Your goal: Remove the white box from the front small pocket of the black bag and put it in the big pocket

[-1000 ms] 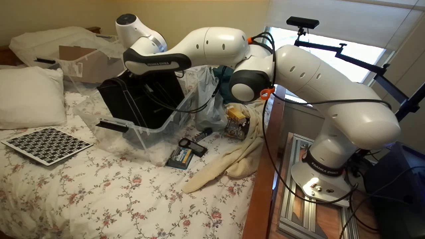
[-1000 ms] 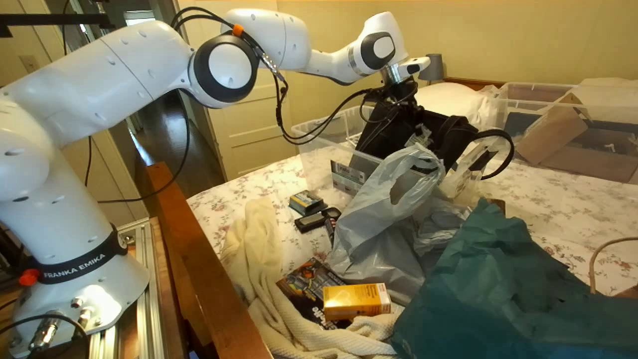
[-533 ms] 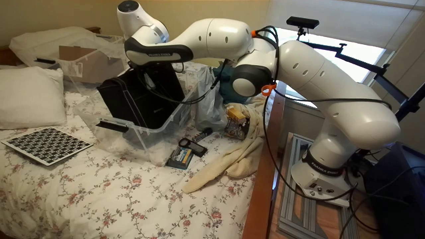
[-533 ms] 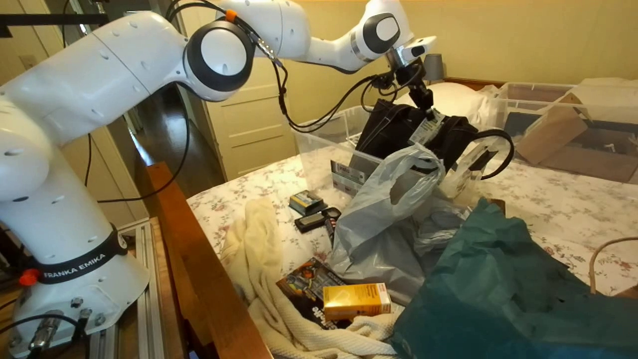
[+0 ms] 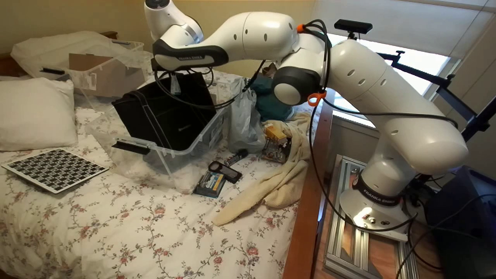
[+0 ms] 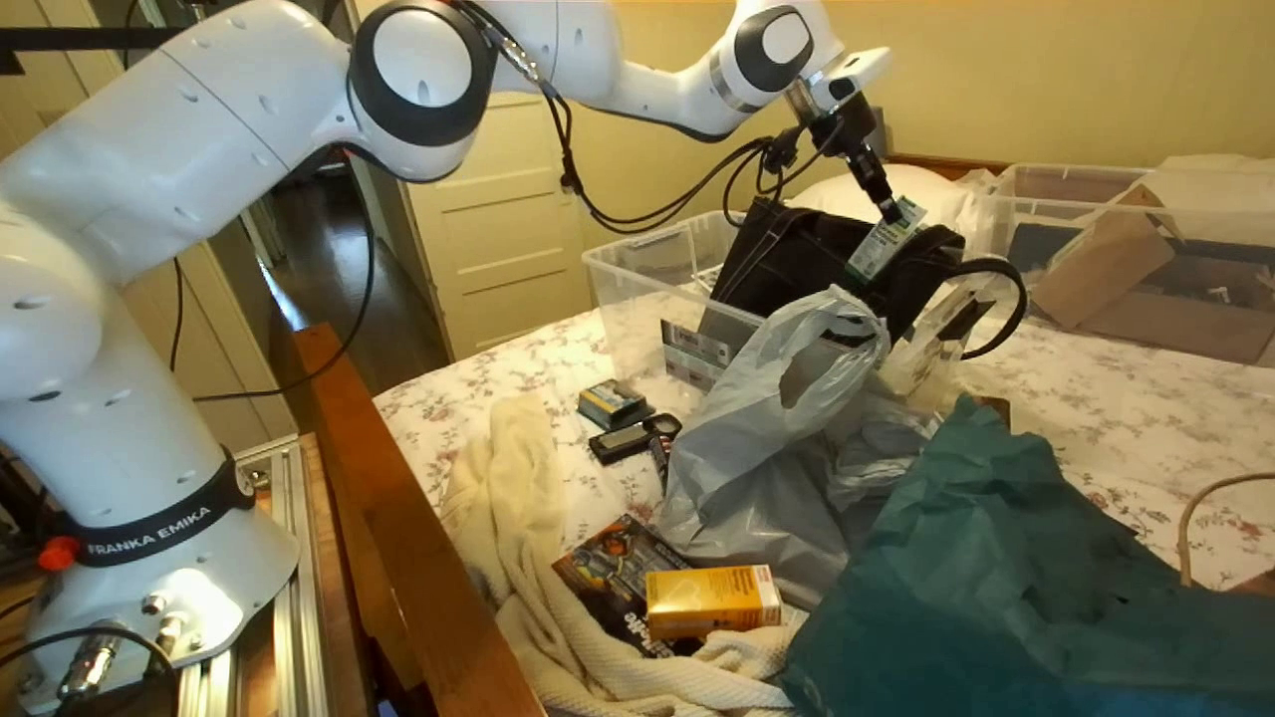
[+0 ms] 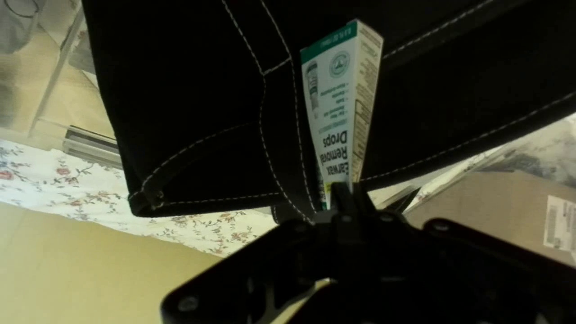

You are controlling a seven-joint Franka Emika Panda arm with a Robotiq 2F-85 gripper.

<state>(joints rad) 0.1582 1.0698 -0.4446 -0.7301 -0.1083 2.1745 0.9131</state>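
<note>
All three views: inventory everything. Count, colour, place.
Bed: 1, white floral, beneath arm
Bins: 2+, clear, on bed
Bag: 1, black, in a bin
White box: 1, white-green, in the hand
Cardboard: 1, brown, in another bin
Pillow: 1+, white, on bed
Checkerboard: 1, black-white, on bed
Plastic bag: 1, grey, near bag
Sack: 1, green, near plastic bag
Blanket: 1, cream, on bed
Carton: 1, yellow, on package
Package: 1, dark, partly under carton
Small box: 1, teal-yellow, on bed
Unclear items: 2, black, near small box
Window: 1, white, behind arm
Camera: 1, black, before window
Arm: 1, white, over bed
Hand: 1, black, gripping white box
</note>
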